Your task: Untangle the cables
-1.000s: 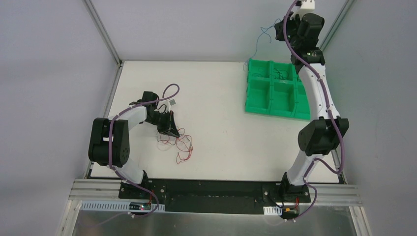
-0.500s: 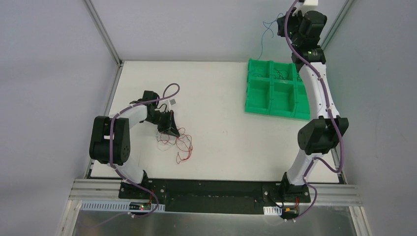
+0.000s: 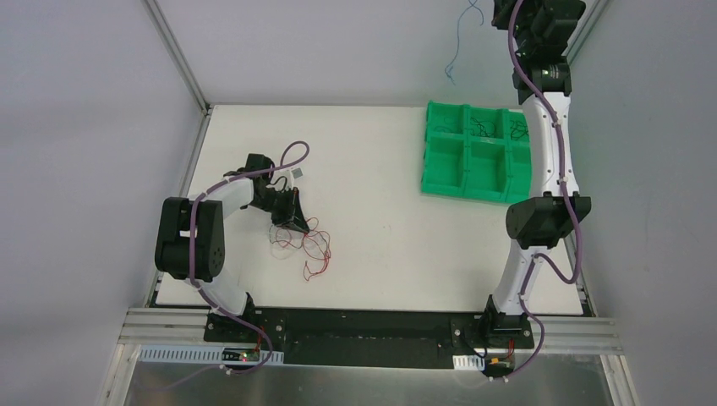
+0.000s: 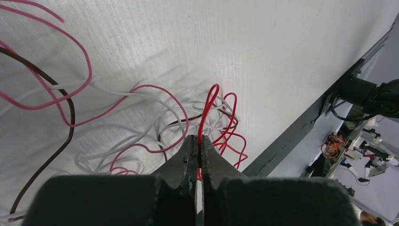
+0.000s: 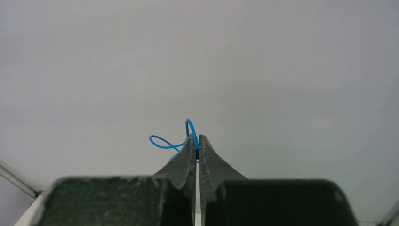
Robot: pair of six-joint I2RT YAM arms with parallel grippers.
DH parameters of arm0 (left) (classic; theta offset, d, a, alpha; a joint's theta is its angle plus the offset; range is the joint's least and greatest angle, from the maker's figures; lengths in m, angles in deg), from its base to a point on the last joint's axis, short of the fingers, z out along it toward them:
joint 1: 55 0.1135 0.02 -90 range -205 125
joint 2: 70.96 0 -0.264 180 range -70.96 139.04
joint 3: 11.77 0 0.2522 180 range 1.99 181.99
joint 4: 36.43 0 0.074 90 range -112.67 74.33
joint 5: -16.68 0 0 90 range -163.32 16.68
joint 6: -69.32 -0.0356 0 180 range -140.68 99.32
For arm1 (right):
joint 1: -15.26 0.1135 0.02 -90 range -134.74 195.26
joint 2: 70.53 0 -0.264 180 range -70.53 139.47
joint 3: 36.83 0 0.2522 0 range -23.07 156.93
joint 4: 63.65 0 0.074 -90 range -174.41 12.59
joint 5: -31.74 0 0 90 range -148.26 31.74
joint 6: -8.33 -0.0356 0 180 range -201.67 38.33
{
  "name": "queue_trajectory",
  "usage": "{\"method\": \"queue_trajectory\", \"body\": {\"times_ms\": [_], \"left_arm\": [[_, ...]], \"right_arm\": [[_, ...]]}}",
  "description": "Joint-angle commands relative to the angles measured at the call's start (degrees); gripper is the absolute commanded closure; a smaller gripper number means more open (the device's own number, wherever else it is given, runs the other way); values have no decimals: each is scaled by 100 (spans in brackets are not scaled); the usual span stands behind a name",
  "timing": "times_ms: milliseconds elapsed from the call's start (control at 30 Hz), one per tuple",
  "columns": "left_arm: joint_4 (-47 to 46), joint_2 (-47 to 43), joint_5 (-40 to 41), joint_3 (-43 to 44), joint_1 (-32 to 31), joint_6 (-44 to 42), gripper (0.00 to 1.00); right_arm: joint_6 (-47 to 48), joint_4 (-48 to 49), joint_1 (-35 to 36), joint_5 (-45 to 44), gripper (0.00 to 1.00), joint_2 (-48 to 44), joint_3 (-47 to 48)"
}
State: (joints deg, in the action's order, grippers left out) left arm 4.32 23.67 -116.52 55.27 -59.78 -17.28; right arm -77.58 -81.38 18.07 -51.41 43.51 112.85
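Note:
A tangle of thin red, pink, whitish and dark cables [image 3: 304, 245] lies on the white table at the left. My left gripper [image 3: 292, 227] rests at the tangle's upper edge, shut on a red cable [image 4: 205, 110] that loops out from between its tips [image 4: 198, 140]. My right gripper [image 3: 499, 10] is raised high at the back right, near the top edge of the overhead view. It is shut on a blue cable [image 5: 188, 134], which dangles below it against the back wall [image 3: 454, 51].
A green compartment tray [image 3: 448, 169] stands at the back right of the table, with a few dark cables [image 3: 484, 128] in its far compartments. Metal frame posts rise at the table's back corners.
My right arm has risen higher, lifting the blue cable so it hangs clear above the tray. My left gripper has stayed at the tangle.

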Motion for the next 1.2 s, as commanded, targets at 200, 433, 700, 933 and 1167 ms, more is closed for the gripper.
{"method": "queue_trajectory", "body": {"times_ms": [200, 433, 700, 933, 1167], "left_arm": [[141, 107, -72, 201, 34, -76, 100], [149, 79, -66, 188, 35, -76, 100], [171, 68, -58, 177, 29, -103, 100], [176, 149, -77, 245, 37, -70, 100], [197, 161, -63, 297, 37, -75, 100]], "right_arm": [[-41, 331, -20, 12, 100, -66, 337], [53, 370, -79, 34, 100, -168, -237], [134, 640, -81, 40, 100, -235, -692], [402, 854, -128, 56, 100, -276, -1149], [573, 1000, -188, 2, 100, -195, -1614]]}}
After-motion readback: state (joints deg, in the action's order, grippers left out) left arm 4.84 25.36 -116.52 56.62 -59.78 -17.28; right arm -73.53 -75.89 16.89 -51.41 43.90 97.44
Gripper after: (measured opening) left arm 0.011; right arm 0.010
